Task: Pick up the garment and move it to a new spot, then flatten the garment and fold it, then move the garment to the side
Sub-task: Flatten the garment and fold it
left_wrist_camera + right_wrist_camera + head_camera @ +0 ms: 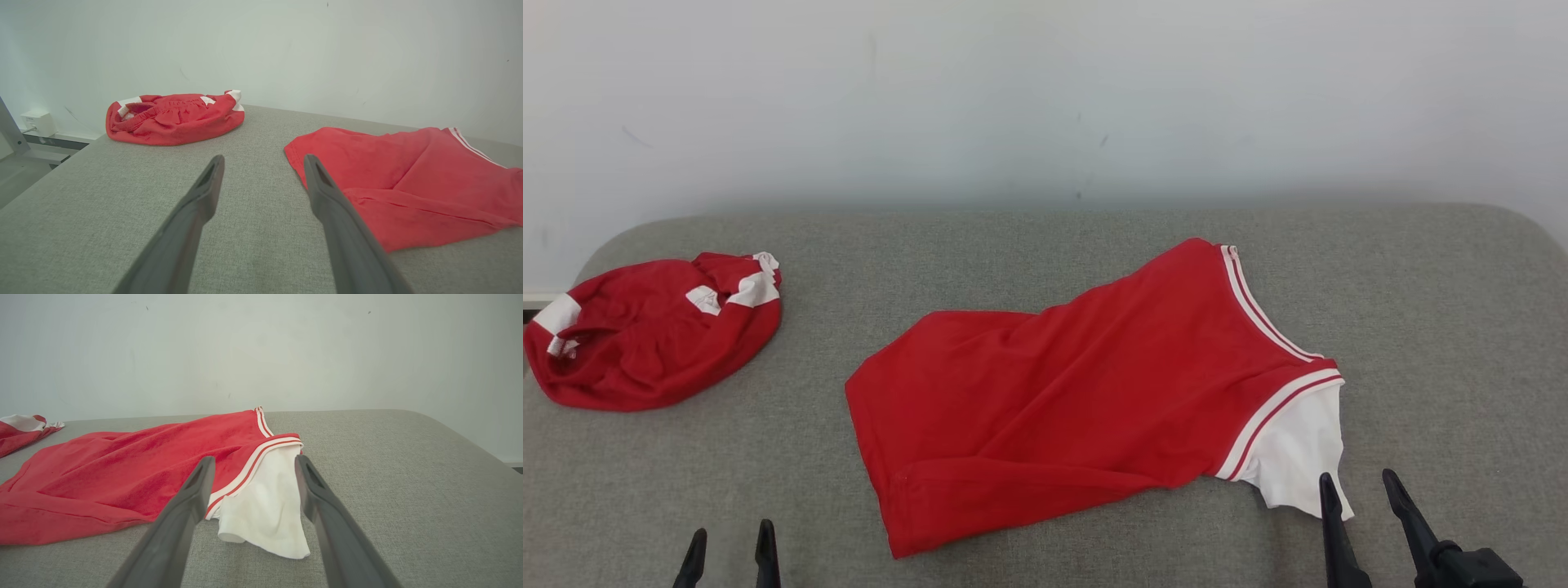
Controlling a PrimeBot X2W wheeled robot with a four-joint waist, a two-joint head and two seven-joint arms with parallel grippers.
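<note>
Grey fabric-covered table with rounded far corners, set against a plain white wall (faint dark scuffs near its middle). Far left, low on the wall: a small white box above a pale ledge, beside a slanted grey bar. Lighting even and soft.

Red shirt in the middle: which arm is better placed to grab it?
Right, likely. The open right gripper has the white sleeve at its fingertips; the left gripper, also open, sits apart from the shirt.
</note>
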